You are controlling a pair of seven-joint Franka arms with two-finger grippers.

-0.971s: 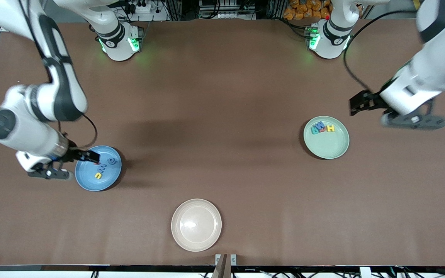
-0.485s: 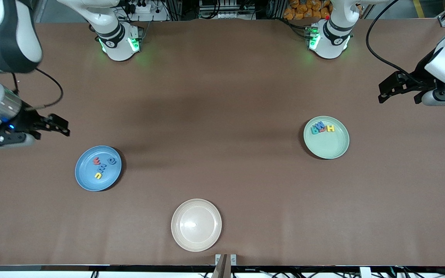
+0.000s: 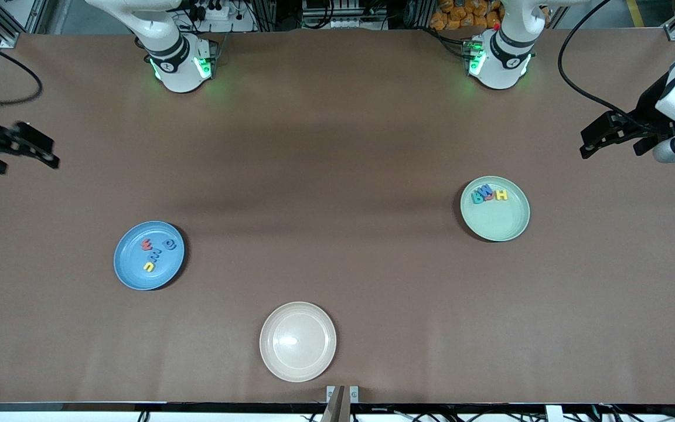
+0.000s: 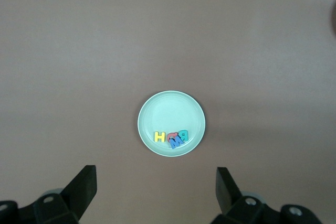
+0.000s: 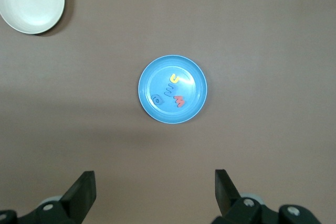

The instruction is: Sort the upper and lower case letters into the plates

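The blue plate [image 3: 132,274] lies toward the right arm's end and holds several small letters [image 3: 154,254] in red, blue and yellow. The mint green plate [image 3: 500,225] lies toward the left arm's end, with several letters [image 3: 501,195] bunched by its rim. My right gripper [image 3: 37,152] hangs open and empty, high over the table's edge at its own end. My left gripper [image 3: 596,139] is open and empty, high over its end of the table. In the right wrist view, the right gripper [image 5: 154,190] looks down on the blue plate [image 5: 157,77]. In the left wrist view, the left gripper [image 4: 156,187] looks down on the mint plate [image 4: 168,109].
A cream-beige plate [image 3: 297,341] with nothing in it sits nearest the front camera, midway along the table; it also shows in the right wrist view as the cream plate [image 5: 31,1]. Both arm bases stand at the table's back edge.
The right gripper rose from the blue plate and drew back to its end of the table, leaving the letters on the plate. The left gripper pulled away from the mint plate.
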